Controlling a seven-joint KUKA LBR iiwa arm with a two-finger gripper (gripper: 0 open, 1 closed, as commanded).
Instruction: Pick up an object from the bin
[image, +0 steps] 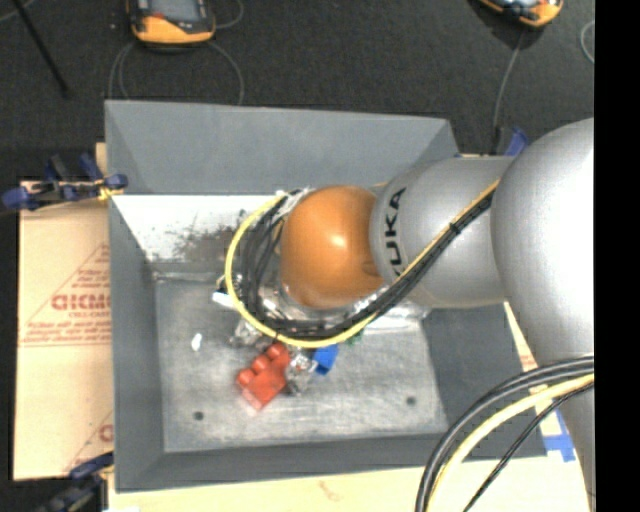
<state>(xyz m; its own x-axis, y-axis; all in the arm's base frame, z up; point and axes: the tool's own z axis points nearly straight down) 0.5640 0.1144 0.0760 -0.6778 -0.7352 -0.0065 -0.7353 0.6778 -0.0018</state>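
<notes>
My gripper (262, 312) is low in the middle of the bin, its metal body mostly hidden under the arm's orange cover. A red toy block (260, 380) lies on the bin floor just below it, touching or nearly touching the gripper's lower end. A small blue piece (323, 360) lies right of the red block, partly under the arm's cables. Whether anything is held I cannot see.
A small white scrap (198, 342) lies on the floor to the left of the gripper. The arm comes in from the right and covers the bin's right and back part. Yellow and black cables loop round the wrist.
</notes>
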